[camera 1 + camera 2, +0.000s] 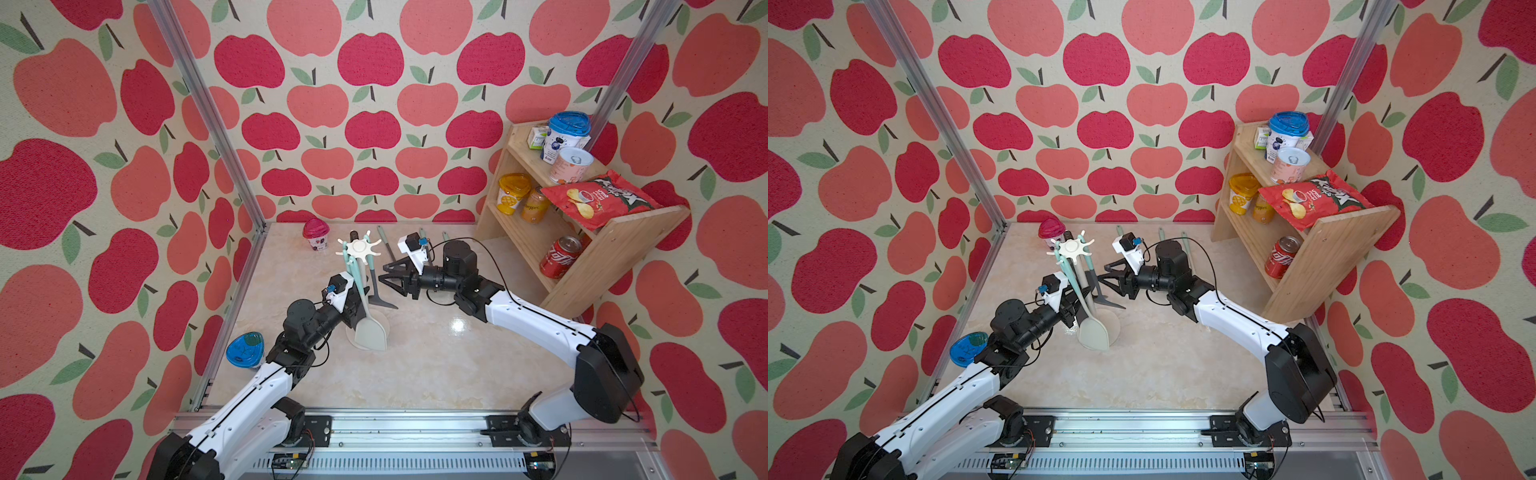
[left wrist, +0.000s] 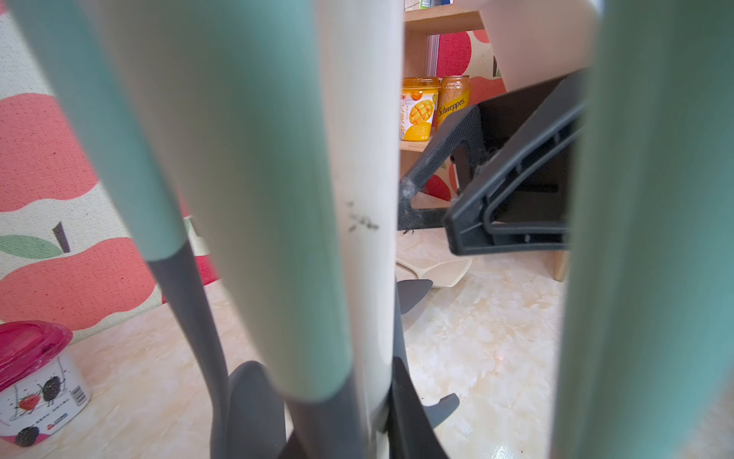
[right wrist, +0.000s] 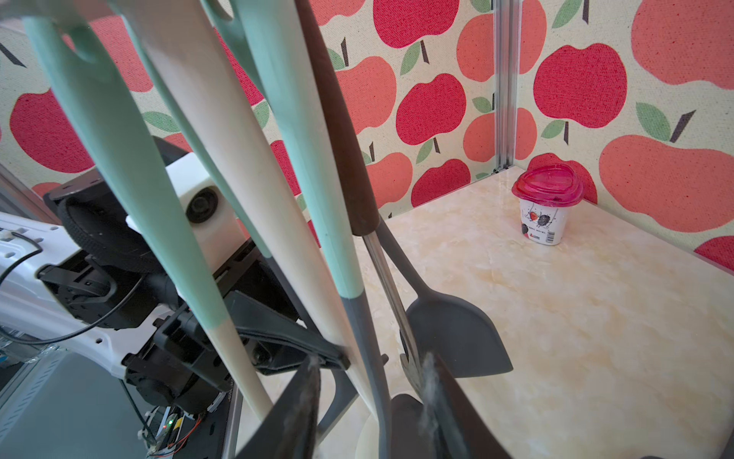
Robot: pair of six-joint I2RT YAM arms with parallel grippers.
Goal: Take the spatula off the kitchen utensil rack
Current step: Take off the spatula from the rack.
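Apple-print walls [image 1: 370, 62] are enclosing the cell, and a pale marble tabletop [image 1: 436, 365] is spreading between them. In the far right corner a wooden stepped shelf [image 1: 615, 249] is carrying cans, cups and a red crisp bag. Both arms are reaching inward from the near rail and meeting at the kitchen utensil rack [image 1: 358, 247]. It is standing upright left of the table's centre, with several utensils dangling from its star-shaped top.

The left gripper [image 3: 335, 357] is clamping the rack's cream pole [image 2: 365, 139] well above the base, its fingers pressed shut against it. The right gripper [image 1: 381, 273] is pointing at the rack from the shelf side, its fingers [image 3: 302, 405] standing apart and gripping nothing.

The dark grey spatula [image 3: 456, 337] is hanging from the rack on that same side, blade down near the tabletop. In the right wrist view its blade is sitting just beyond the fingertips, not between them. Standing in the gap are the grey shaft of a teal-handled utensil [image 3: 369, 381] and a thin steel stem [image 3: 391, 294], and neither finger is visibly touching them.

A cream-bladed turner [image 1: 371, 330] is hanging on the near side, over the rack's round base. A red-lidded cup [image 1: 316, 235] is sitting by the back wall, and a blue-lidded cup [image 1: 245, 351] is sitting at the left edge beside the left arm.
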